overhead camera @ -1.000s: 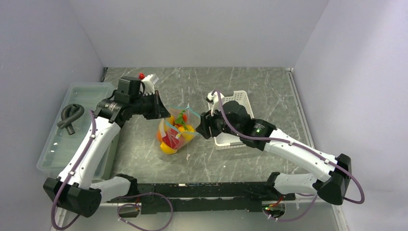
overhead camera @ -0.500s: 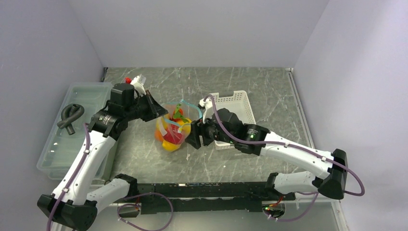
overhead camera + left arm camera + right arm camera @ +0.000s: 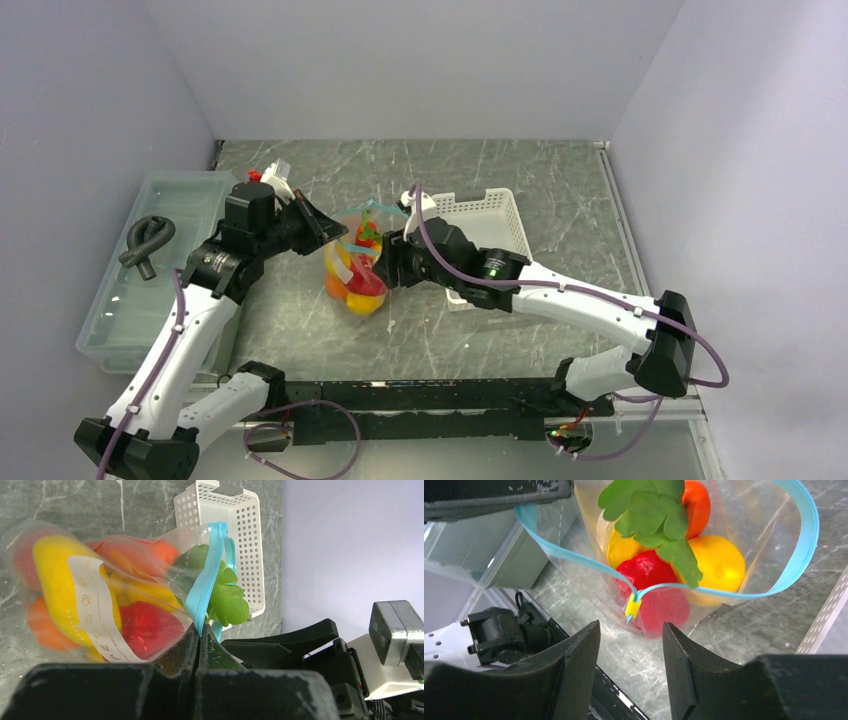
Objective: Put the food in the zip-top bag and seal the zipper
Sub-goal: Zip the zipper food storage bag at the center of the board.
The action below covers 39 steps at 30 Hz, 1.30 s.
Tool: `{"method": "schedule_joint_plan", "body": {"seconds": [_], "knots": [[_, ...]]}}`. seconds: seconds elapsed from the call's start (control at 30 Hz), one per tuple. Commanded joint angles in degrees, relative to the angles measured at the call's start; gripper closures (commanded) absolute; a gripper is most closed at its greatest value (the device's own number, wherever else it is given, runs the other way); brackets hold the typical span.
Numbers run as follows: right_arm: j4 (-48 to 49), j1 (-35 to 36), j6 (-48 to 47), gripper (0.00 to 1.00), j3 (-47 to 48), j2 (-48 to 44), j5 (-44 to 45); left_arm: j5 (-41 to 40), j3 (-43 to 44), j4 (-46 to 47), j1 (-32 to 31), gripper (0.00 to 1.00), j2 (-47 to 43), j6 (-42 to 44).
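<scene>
The clear zip-top bag hangs at the table's middle, its mouth gaping. Inside lies the food: a red pepper, a yellow fruit, an orange one and a green leafy piece poking out of the mouth. My left gripper is shut on the teal-blue zipper at the bag's left corner and holds it up. My right gripper stands open just short of the bag's near side. The zipper's yellow slider sits a little beyond its fingertips, untouched.
A white perforated basket stands right behind the right arm's wrist. A translucent bin with a black hose on its lid lies along the table's left edge, beside the left arm.
My right gripper has moved a little left at the bag's mouth. The left gripper, still clamped on the zipper, has turned and risen slightly, and the bag hangs in about the same place.
</scene>
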Motion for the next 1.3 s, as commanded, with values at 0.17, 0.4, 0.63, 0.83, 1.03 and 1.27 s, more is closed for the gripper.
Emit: {"method": "schedule_joint_plan", "body": {"seconds": [0.17,0.4,0.63,0.83,1.03,1.27], "knots": [[3.3,0.3,0.9,0.62,4.4,2.2,5.9,0.6,0.6,5.5,-0.2,1.00,-1.7,-2.1],[3.6,0.3,1.4,0.63,6.0,4.7,4.7,0.6,0.6,5.2,-0.2,1.00,-1.9,-2.1],[3.5,0.3,1.0,0.69,7.0,6.1,5.7,0.7,0.9,4.9,-0.2,1.00,-2.0,-1.8],[2.4,0.3,-0.7,1.00,7.7,5.0,6.5,0.1,0.4,3.9,-0.2,1.00,-2.6,-1.4],[-2.8,0.3,-6.4,1.00,11.4,4.1,4.1,-2.9,-0.3,1.6,-0.2,1.00,-3.9,-0.4],[-14.0,0.3,-15.9,1.00,18.5,4.3,-0.8,-7.0,-0.6,-1.8,-0.2,0.82,-5.6,1.8]]}}
